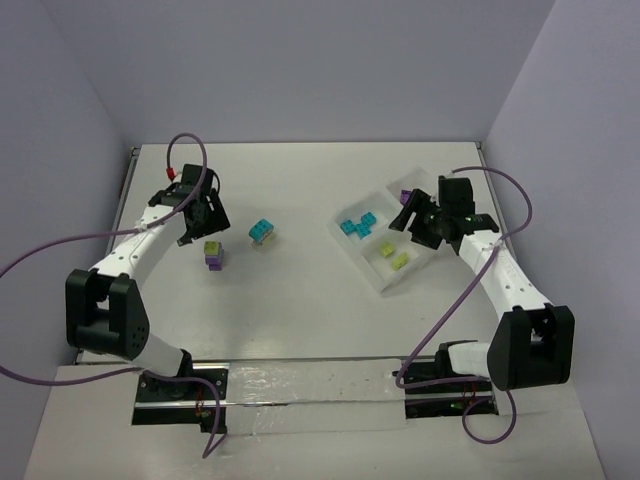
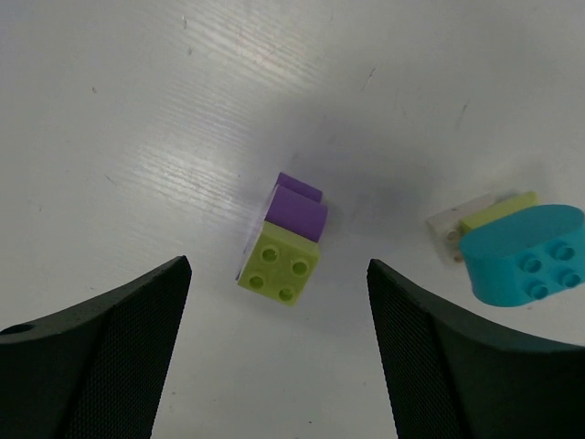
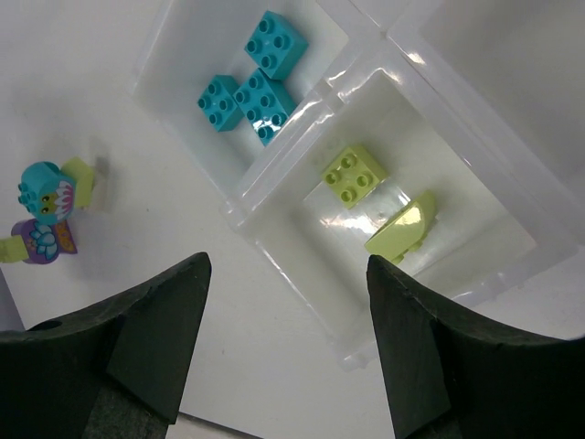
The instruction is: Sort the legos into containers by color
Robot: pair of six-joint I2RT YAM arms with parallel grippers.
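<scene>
Hovering above lime-purple brick pair [image 2: 285,247], left fingers [image 2: 101,357] gape; right fingers [image 3: 119,338] likewise (empty).

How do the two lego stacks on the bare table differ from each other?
The purple stack joins purple to a square lime brick; the cyan stack joins a rounded cyan brick to lime. The purple stack is centred before the open left gripper; the cyan stack lies off to one side. Both sit outside the tray.

Right wrist view cuts off the tray [image 3: 475,174]
</scene>
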